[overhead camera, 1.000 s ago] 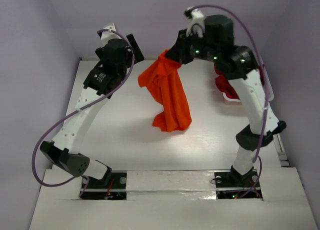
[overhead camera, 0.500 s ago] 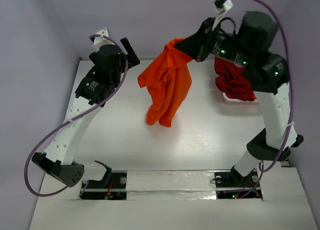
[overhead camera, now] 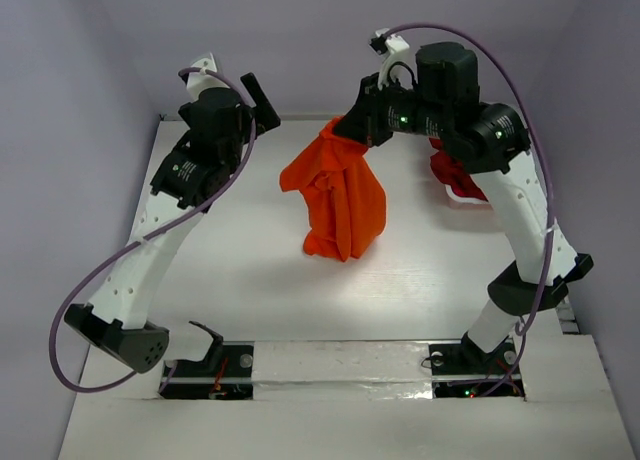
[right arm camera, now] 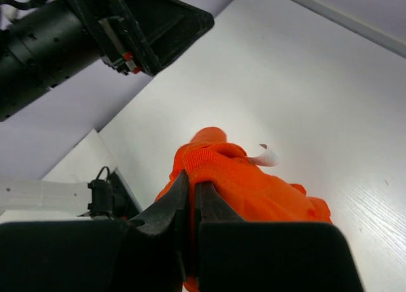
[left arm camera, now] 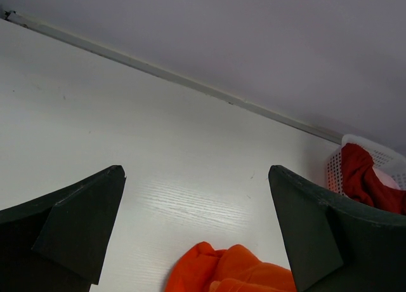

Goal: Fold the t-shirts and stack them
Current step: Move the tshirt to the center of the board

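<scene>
Two arms rise over the white table (overhead camera: 240,270). On the left, the left gripper (overhead camera: 262,102) is raised near the far edge, its jaws spread wide with nothing between them. Its wrist view shows only bare tabletop between the two dark fingers (left arm camera: 76,228), with a bit of orange cloth at the bottom edge.

In the middle, the bright orange-red t-shirt (overhead camera: 340,200) hangs bunched up, and its lower folds reach down to the table; whether they rest on it cannot be told. The right gripper (overhead camera: 348,130) pinches the shirt at its top. In the right wrist view its jaws are closed tight on a ribbed edge of the cloth, and a small white label (right arm camera: 266,157) sticks out just beyond the fingertips.

To the right, the dark crimson t-shirt (overhead camera: 452,170) lies crumpled in the white lattice basket (overhead camera: 462,194) at the far right of the table. The right arm partly hides it from above.
</scene>
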You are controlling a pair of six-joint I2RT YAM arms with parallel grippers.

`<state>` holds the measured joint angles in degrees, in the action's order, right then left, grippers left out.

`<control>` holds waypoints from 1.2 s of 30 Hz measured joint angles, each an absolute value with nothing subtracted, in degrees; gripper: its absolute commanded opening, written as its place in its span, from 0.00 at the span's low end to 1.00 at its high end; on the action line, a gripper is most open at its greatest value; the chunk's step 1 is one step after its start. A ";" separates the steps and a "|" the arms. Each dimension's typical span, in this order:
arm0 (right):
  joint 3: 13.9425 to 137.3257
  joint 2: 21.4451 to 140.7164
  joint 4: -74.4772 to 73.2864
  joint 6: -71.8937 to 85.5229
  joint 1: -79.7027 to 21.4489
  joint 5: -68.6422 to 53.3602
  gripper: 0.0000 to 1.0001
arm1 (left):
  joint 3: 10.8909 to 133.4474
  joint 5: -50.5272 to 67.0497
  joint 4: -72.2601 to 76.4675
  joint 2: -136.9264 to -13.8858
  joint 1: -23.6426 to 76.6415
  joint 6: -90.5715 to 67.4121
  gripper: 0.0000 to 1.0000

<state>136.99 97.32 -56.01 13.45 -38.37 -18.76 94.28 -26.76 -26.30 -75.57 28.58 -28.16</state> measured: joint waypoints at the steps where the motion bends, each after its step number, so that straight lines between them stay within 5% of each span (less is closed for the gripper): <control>1: 136.14 97.08 -55.99 13.47 -38.41 -18.04 0.00 | 94.28 -26.74 -26.30 -75.72 28.58 -28.16 0.99; 17: 121.19 104.88 -61.84 17.30 -38.89 -2.98 0.00 | 95.33 -25.61 -26.00 -77.43 28.58 -28.36 0.99; 36: 128.11 115.98 -67.09 21.96 -39.09 2.17 0.00 | 98.76 -22.50 -28.14 -80.49 28.60 -28.99 0.99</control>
